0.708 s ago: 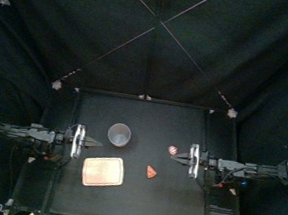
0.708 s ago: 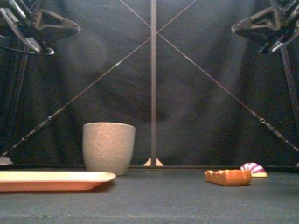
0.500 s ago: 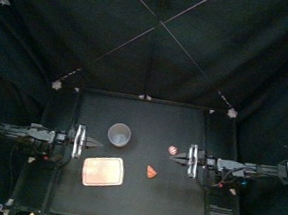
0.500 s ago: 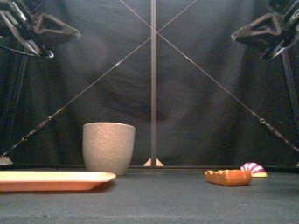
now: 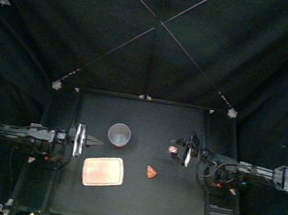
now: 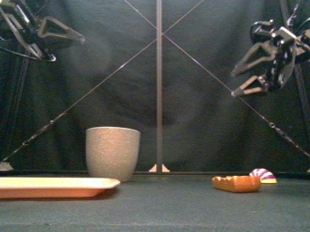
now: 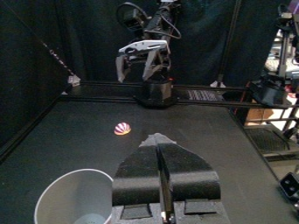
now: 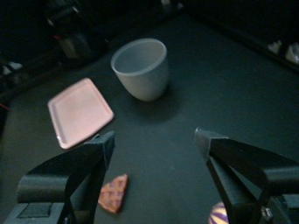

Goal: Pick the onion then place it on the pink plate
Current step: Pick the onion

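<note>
In the front view the onion (image 6: 260,174), a small toy with pink and white stripes, lies on the desk (image 6: 158,204) at the far right, just beside an orange slice toy (image 6: 237,183). The pink plate (image 6: 54,187) lies at the far left, and the tall grey cup (image 6: 112,152) stands behind it. The right hand (image 6: 248,80) hangs high above the onion with its jaws apart. The left hand (image 6: 36,32) rests high at the left and is partly cut off. In the top view the right hand (image 5: 181,150) stands over the place of the onion, so the onion itself is hard to make out there. In the left wrist view the left hand (image 7: 162,162) has its jaws pressed together and holds nothing, and the onion (image 7: 122,129) lies free on the desk. In the right wrist view the jaws stand wide apart, and only a piece of the onion (image 8: 219,213) shows, cut off by the edge. I judge that the round onion may roll away if the jaws close off-centre, or that the slice may be caught together with it. On the way to the plate, the cup could be knocked.
</note>
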`<state>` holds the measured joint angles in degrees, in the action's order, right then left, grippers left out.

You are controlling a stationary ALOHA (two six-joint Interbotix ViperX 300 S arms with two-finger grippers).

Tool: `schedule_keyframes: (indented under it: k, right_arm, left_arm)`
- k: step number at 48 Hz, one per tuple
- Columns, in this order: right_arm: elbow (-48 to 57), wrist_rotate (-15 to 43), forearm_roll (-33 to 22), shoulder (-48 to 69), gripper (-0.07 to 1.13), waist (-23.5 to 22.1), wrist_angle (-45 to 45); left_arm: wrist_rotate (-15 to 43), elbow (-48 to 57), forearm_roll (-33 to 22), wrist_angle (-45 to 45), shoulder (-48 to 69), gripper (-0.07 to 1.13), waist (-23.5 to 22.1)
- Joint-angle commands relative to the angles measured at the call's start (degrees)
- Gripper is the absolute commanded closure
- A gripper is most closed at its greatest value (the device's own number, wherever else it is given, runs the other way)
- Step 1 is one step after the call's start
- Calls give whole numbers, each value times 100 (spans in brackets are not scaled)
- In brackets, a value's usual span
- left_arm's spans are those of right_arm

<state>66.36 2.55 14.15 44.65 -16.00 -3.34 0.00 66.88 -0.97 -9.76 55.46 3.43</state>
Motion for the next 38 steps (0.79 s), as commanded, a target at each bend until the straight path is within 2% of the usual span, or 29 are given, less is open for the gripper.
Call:
schedule_keyframes:
  k: [1, 13, 21, 28, 38]
  right_arm:
    - [70, -18, -35, -439, 4, -229, 193]
    - [35, -18, -220, -1854, 4, -360, 448]
    - [-299, -18, -519, -2742, 4, -703, 589]
    - [-563, -9, -756, -3173, 4, -984, 923]
    - [-633, -9, -896, -3498, 4, -1055, 1160]
  left_arm:
    - [9, -79, 0, -18, -9, 83, 9]
    - [9, 26, -9, -26, -9, 83, 88]
    - [9, 53, 0, -26, -9, 83, 132]
    - [9, 70, -9, 0, -9, 83, 132]
    - [-9, 132, -9, -9, -9, 83, 132]
